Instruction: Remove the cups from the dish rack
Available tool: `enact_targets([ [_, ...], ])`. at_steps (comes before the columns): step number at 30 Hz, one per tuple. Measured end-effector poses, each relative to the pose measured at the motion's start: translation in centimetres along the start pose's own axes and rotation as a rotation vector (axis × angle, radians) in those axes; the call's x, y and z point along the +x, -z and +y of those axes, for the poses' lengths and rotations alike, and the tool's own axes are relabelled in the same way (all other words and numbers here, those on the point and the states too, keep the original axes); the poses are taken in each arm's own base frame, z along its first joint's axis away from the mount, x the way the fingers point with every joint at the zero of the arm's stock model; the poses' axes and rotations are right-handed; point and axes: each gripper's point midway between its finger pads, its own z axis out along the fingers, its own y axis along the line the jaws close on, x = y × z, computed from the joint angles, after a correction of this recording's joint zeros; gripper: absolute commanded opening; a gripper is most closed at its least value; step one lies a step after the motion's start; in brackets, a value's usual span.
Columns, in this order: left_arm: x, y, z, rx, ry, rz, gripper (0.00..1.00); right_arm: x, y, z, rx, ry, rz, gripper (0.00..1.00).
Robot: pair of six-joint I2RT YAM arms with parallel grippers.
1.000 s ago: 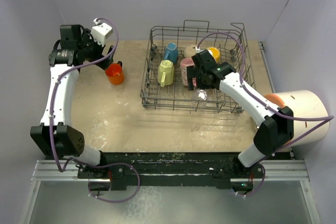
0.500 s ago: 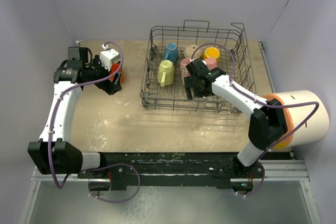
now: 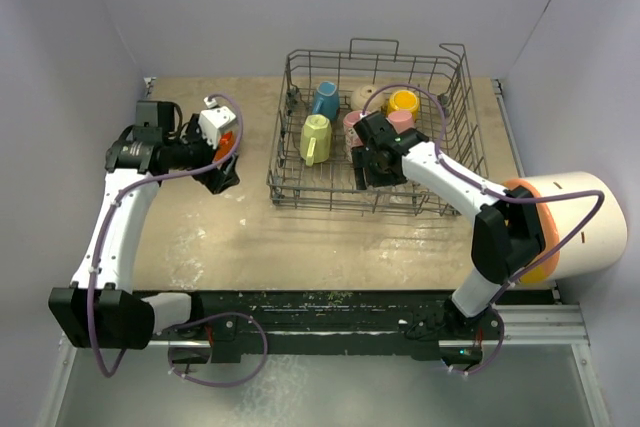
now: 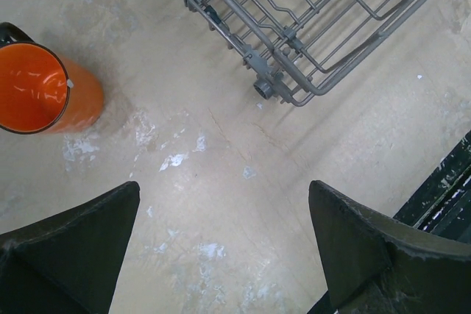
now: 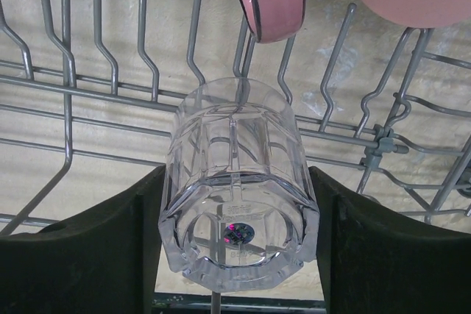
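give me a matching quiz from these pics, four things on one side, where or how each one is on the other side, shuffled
Things:
1. orange cup
2. clear glass
3. blue cup
4. left tool

Place or state:
a. in the far left part of the dish rack
b. open, holding nothing
c. standing on the table, outside the dish rack
d. between the fingers of the right tool

Pairs: 1-c, 2-d, 3-a, 4-b

Grey wire dish rack (image 3: 280, 122) — blue cup (image 3: 326, 99) at 11 o'clock, yellow cup (image 3: 405, 101) at 1, pale yellow-green mug (image 3: 316, 137) at 9, pink mug (image 3: 354, 125) centre, ribbed clear glass (image 5: 235, 182) at 6 — an orange cup (image 4: 40, 90) on the white-flecked tan table (image 4: 243, 182).
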Motion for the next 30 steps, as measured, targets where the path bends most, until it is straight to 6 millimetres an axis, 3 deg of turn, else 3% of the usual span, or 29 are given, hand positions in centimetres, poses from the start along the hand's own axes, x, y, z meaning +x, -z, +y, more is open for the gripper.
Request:
enact_targets([
  [3,-0.5,1.1,-0.5,-0.013,-0.035,-0.023,0.99,-0.3,0.3,0.0,-0.001,-0.001,-0.002,0.27],
  [9,-1.3,1.9,-1.0,-0.005,-0.065,-0.056,0.99,-2.2,2.5,-0.2,0.005,-0.009,-0.044,0.19],
  [13,-2.3,2.7,-2.1,0.022,-0.113,-0.107,0.99,-4.6,5.6,-0.4,-0.010,-0.025,-0.110,0.21],
  [18,-4.0,4.6,-4.2,0.058,-0.231,-0.212,0.99,-8.6,11.5,-0.1,-0.086,-0.066,-0.262,0.20],
  [21,-5.3,6.0,-5.6,0.073,-0.325,-0.290,0.99,-10.9,16.0,0.9,-0.204,-0.098,-0.369,0.18],
  [24,-6.6,7.1,-6.4,0.072,-0.410,-0.361,0.99,-11.7,19.8,3.0,-0.377,-0.125,-0.442,0.18],
  [27,-7.7,8.1,-7.1,0.065,-0.517,-0.422,0.99,-11.4,22.3,5.7,-0.579,-0.133,-0.464,0.17],
  [30,-8.4,8.6,-7.6,0.062,-0.623,-0.466,0.99,-10.6,23.6,9.0,-0.797,-0.134,-0.447,0.12],
])
